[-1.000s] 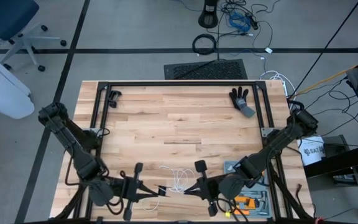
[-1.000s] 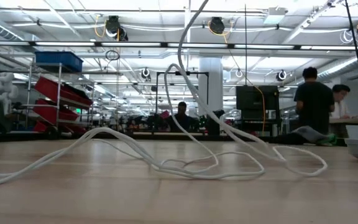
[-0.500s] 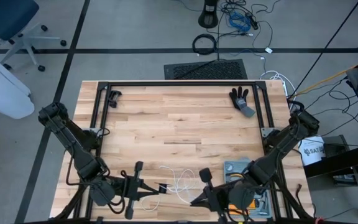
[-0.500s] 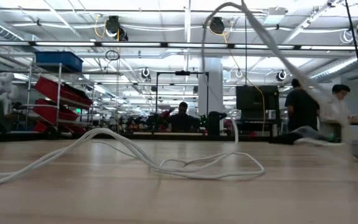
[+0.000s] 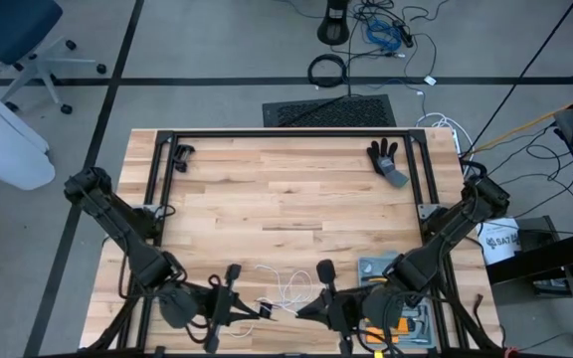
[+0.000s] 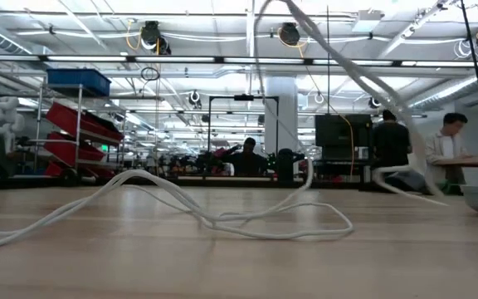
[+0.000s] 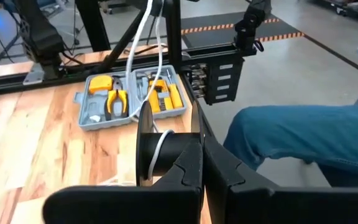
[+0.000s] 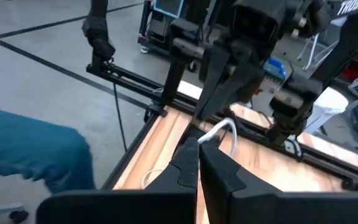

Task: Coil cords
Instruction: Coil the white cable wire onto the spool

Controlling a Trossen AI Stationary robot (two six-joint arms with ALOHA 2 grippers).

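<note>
The thin white cord lies in loose loops on the wooden table near its near edge; in the low view the cord rests on the wood and one strand climbs out of the top of the picture. The small black reel is lifted above the table with my left gripper shut on it. A few centimetres to the right, my right gripper is shut on the cord. Both grippers point at each other over the near edge. My left gripper pinches the reel's thin black rim at one end between its two fingers, coming nearly level from the table's left. The reel is clear of the table. A turn of white cord lies round the drum and runs up from it. My right gripper pinches the white cord at its fingertips, coming nearly level from the table's right. From the fingers the cord bends over in a small arch. The held stretch is lifted clear, and the strands below hang slack.
An open grey tool case with yellow-handled pliers sits at the near right, under my right arm. A black glove lies at the far right. A black metal frame rims the table. A person's leg in blue jeans is beside the near edge.
My right gripper has risen and drawn toward the near edge with the cord. The cord's right-hand loop, which lay on the table, is lifted off it and hangs; the loops in the middle and at the left have stayed on the wood.
</note>
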